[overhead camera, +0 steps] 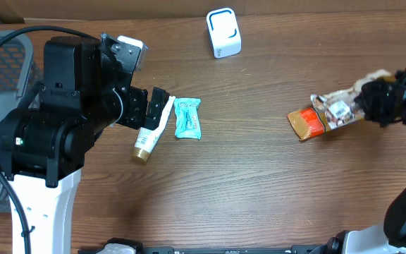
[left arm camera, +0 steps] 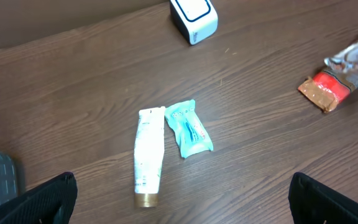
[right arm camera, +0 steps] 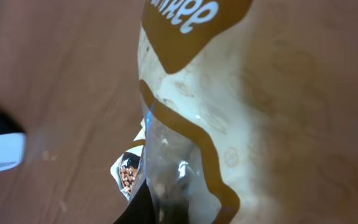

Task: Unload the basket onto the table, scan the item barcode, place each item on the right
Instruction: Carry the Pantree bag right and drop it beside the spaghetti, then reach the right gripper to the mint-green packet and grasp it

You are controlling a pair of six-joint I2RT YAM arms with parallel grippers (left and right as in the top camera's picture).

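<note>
Overhead: right gripper (overhead camera: 369,104) clenched on one end of snack packet (overhead camera: 316,118), table's right side, well apart from white scanner (overhead camera: 223,32) | probably gripped there to leave barcode exposed | left gripper (overhead camera: 155,107) spread wide, empty, over tube (overhead camera: 149,135)

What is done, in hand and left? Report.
Done: right gripper shut on the snack packet. In hand: packet held well away from the scanner. Remaining: let go of the packet at the table's right side; tube and teal sachet lie ungripped by the open left gripper.
</note>
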